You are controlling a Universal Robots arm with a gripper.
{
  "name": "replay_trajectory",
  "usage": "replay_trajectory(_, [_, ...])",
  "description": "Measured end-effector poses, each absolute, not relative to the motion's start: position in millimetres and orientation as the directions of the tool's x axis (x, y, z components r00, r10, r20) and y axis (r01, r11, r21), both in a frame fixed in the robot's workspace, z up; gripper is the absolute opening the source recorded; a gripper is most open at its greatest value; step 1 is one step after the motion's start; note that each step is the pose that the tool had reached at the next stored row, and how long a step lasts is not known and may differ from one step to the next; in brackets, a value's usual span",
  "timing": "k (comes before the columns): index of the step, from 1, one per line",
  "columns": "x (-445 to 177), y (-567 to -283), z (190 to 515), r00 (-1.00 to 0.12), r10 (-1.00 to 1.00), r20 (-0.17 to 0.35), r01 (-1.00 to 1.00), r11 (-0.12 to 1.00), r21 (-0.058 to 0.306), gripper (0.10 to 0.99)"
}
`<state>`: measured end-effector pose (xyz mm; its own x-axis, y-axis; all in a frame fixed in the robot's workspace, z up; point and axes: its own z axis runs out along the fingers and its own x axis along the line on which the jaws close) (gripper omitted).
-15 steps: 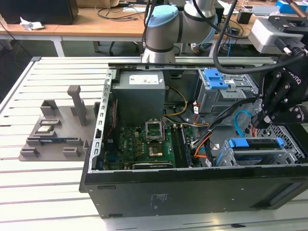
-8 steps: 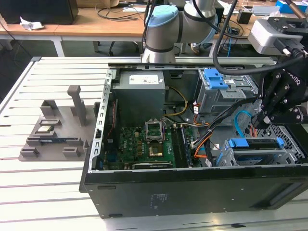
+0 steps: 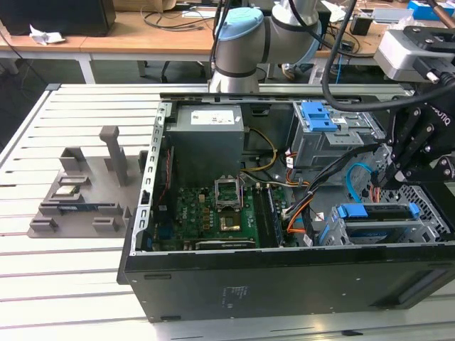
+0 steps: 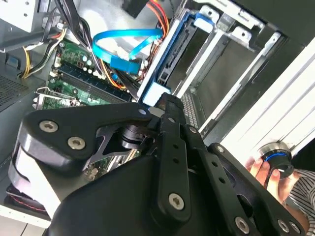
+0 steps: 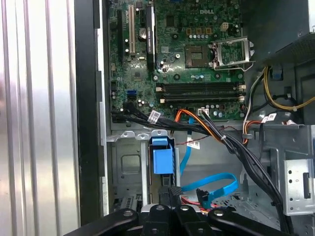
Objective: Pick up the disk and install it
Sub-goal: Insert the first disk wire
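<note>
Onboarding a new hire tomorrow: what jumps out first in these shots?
The open black PC case on the slatted white table, green motherboard exposed. Next, the bright blue disk sitting in the grey drive cage at the exterior view's right, with the black claw hanging just above it. A loose blue ribbon cable curls beside that bay.
</note>
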<state>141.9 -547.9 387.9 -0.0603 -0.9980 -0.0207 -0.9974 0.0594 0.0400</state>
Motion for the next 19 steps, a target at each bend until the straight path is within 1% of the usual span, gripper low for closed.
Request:
replay_trajectory(5, [149.5,-537.1,385.1,-0.060,-0.998,-0.020,-0.997,0.059,0.040,0.106])
replay_trajectory(13, [177.9,-504.7,376.2,-0.060,-0.998,-0.018,-0.997,0.060,0.043,0.106])
replay_trajectory(19, [188.9,-497.5,370.2,-0.060,-0.998,-0.018,-0.997,0.060,0.044,0.106])
